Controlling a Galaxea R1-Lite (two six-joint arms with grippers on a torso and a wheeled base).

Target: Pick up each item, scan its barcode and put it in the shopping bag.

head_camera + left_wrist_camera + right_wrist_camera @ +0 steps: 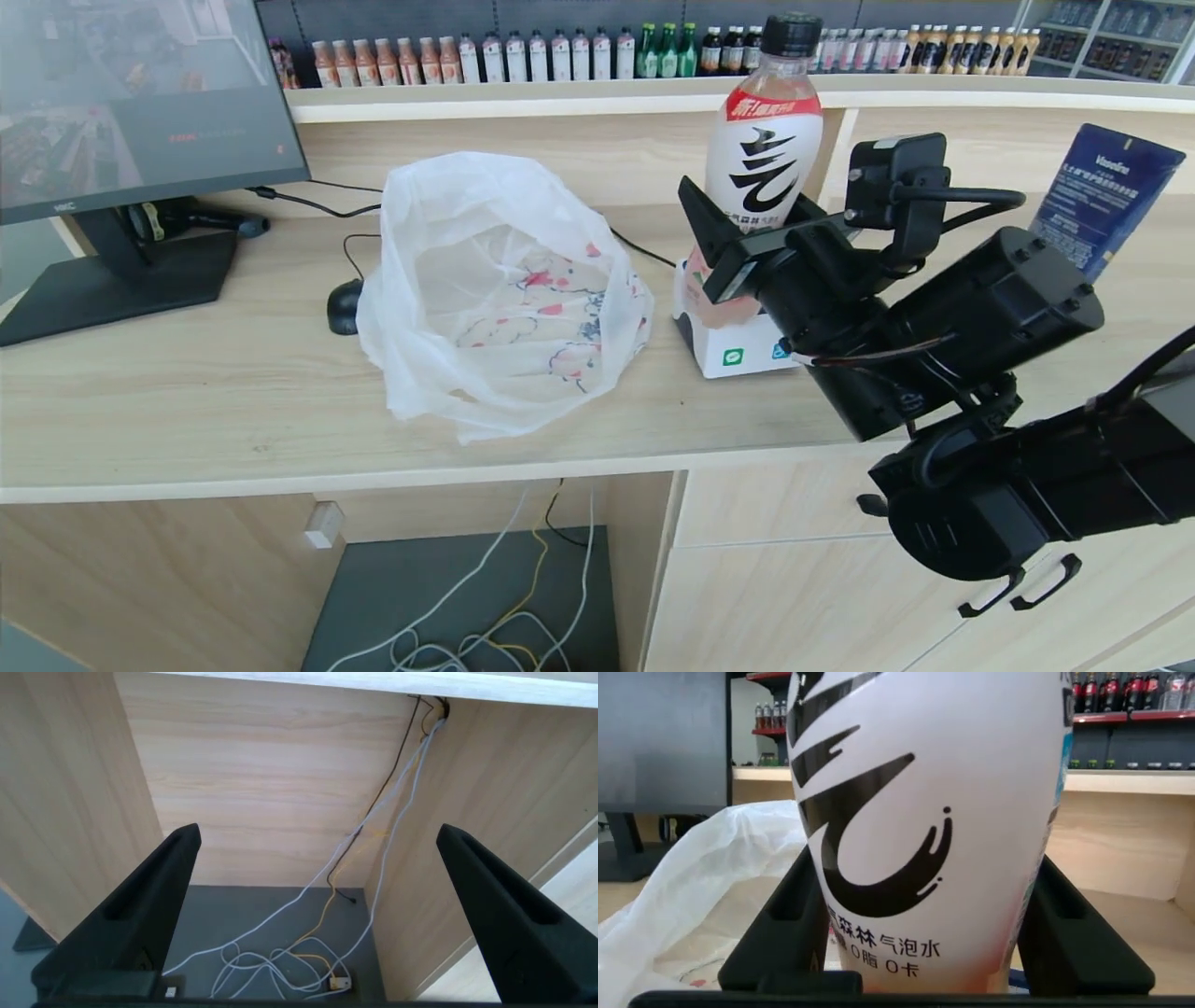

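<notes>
A tall white drink bottle (766, 140) with a black cap and black brush-stroke label stands upright in my right gripper (747, 252), which is shut on its lower body, just above a small white scanner box (738, 350). In the right wrist view the bottle (924, 831) sits between both black fingers (780, 924). The white plastic shopping bag (499, 289) lies open on the wooden counter (187, 411), left of the bottle. My left gripper (322, 915) is open under the counter, facing hanging cables.
A monitor (140, 93) on a black stand occupies the counter's far left, with a black mouse (344, 306) beside the bag. A blue tube (1106, 201) stands at the right. Bottles line the shelf (653, 51) behind. Cables (485, 616) trail below the counter.
</notes>
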